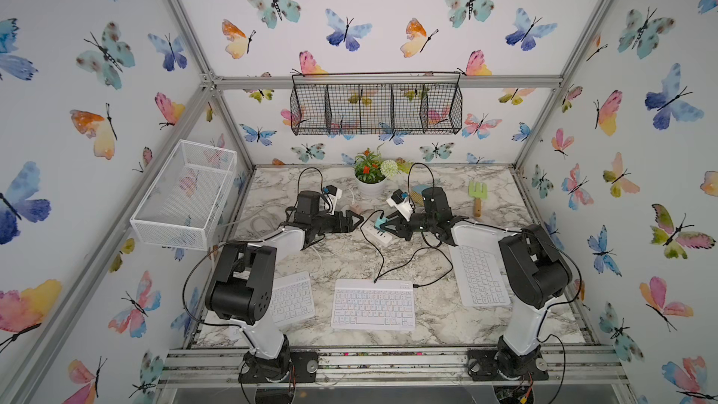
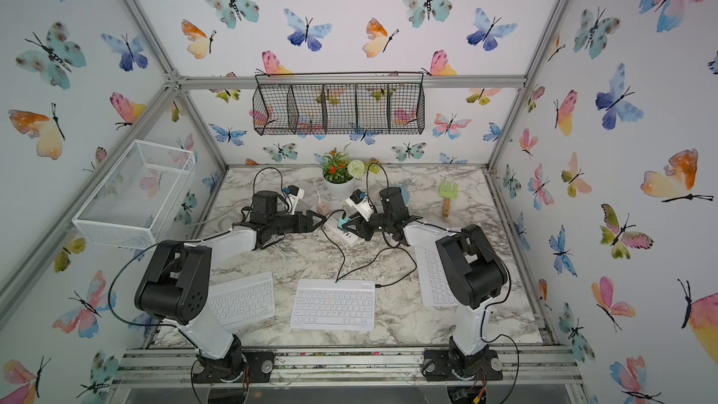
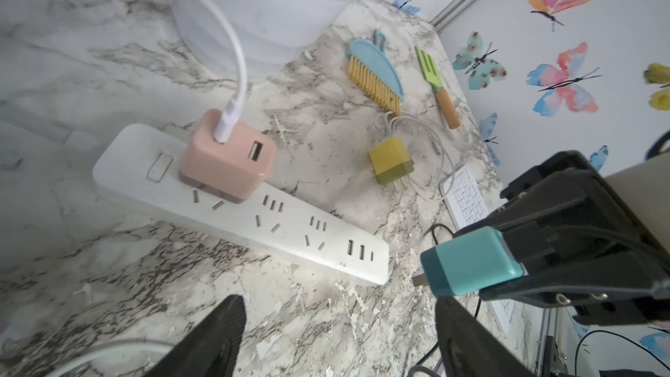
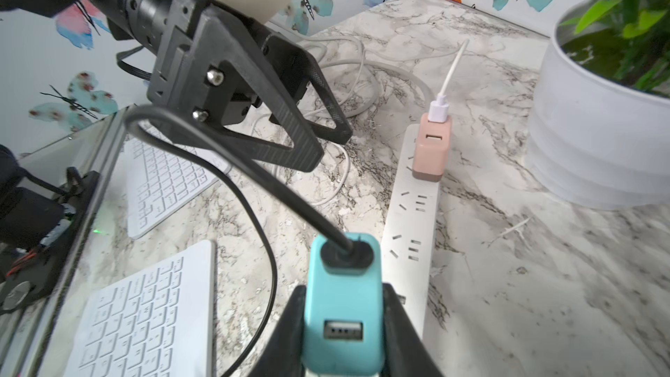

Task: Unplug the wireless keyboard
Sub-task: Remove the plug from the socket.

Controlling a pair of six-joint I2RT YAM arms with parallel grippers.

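Lying well apart from jaws: wireless keyboard [image 1: 373, 305]; left jaws apart; right jaws clamp teal charger [image 4: 342, 302]

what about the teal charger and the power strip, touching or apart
Apart. The left wrist view shows marble tabletop between the prongs of the teal charger and the end of the power strip.

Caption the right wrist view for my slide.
Right end effector holds the unplugged teal charger, black cable attached, near the white power strip; pink charger plugged in.
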